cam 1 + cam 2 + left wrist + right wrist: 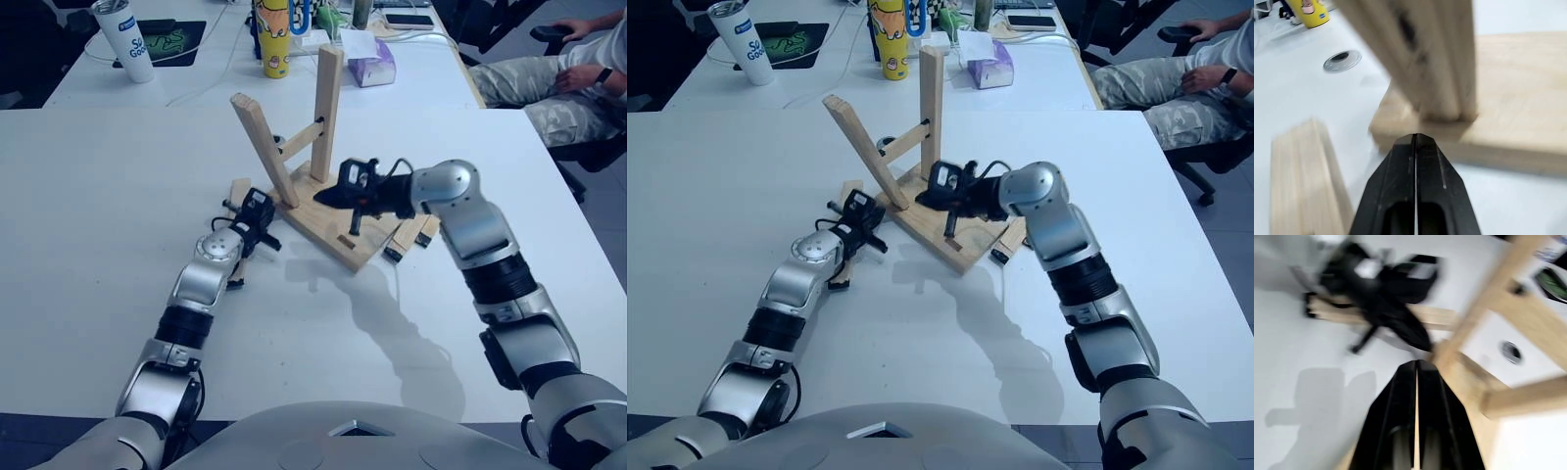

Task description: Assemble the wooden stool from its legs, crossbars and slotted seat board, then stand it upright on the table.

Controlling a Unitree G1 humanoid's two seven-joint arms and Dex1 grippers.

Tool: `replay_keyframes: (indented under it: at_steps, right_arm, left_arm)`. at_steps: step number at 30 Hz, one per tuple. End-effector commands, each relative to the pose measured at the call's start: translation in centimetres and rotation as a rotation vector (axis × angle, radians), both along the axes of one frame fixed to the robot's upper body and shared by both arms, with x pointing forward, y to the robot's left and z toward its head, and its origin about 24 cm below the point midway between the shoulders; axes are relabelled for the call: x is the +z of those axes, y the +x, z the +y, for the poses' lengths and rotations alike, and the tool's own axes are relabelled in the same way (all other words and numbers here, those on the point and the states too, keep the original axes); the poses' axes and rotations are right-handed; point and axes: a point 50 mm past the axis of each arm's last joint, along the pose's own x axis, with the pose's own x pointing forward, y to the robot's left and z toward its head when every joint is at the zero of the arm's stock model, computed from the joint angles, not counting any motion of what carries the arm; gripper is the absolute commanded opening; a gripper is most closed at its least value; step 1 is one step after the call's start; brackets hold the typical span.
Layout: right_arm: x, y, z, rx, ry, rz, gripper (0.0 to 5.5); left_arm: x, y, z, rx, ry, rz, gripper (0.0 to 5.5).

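The black left gripper (1415, 139) and black right gripper (1416, 367), both with fingers pressed together and empty, are at the pale wooden seat board (321, 225) lying on the white table (118, 196). Two wooden legs (265, 142) joined by one crossbar (302, 140) rise from the board. Three loose wooden pieces (409, 237) lie beside it.

Closed right pincer (1416, 364) points at seat board (1463, 378) beside a leg (1484, 298).
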Motion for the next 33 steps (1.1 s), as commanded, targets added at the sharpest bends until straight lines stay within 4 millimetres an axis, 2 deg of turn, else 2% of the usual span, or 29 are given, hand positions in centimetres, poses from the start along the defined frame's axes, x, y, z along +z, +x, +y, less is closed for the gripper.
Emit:
replay_keyframes:
  at_steps: [1, 5, 11, 16, 19, 21, 23, 28, 30, 33]
  right_arm:
    - [-0.2, 3.0, -3.6, -0.251, -0.137, -0.059, 0.02]
    - [-2.6, 4.1, -5.1, -0.352, -0.263, -0.058, 0.02]
    - [-5.7, 3.1, -4.7, -0.302, -0.292, 0.041, 0.02]
    - [-5.3, 1.4, -3.2, -0.144, -0.232, 0.109, 0.02]
    - [-4.8, -0.4, -2.1, -0.041, -0.140, 0.217, 0.02]
    - [-4.7, -0.8, -1.8, -0.036, -0.113, 0.242, 0.02]
    - [-4.4, -0.5, -1.9, -0.069, -0.099, 0.225, 0.02]
    - [-2.9, 3.0, -3.0, -0.337, -0.056, 0.107, 0.02]
    - [-3.5, 3.6, -3.9, -0.401, -0.097, 0.120, 0.02]
    - [-5.3, 3.6, -5.4, -0.447, -0.211, 0.149, 0.02]
  left_arm:
    - [-0.9, -1.1, 1.1, 0.052, 0.017, 0.056, 0.00]
    - [-0.6, -1.3, 0.9, 0.060, 0.011, 0.048, 0.00]
    - [0.4, -1.4, -0.1, 0.032, -0.018, 0.037, 0.00]
    - [0.4, -1.3, -0.2, 0.022, -0.015, 0.042, 0.00]
    - [0.5, -1.1, -0.2, 0.016, -0.015, 0.040, 0.00]
    - [0.6, -1.0, -0.2, 0.014, -0.015, 0.037, 0.00]
    - [0.7, -1.0, -0.2, 0.012, -0.014, 0.033, 0.00]
    - [0.9, -0.9, -0.3, 0.015, -0.020, 0.025, 0.00]
    - [1.0, -0.8, -0.4, 0.017, -0.025, 0.013, 0.00]
    - [2.1, -0.5, -0.5, 0.043, -0.098, -0.055, 0.00]
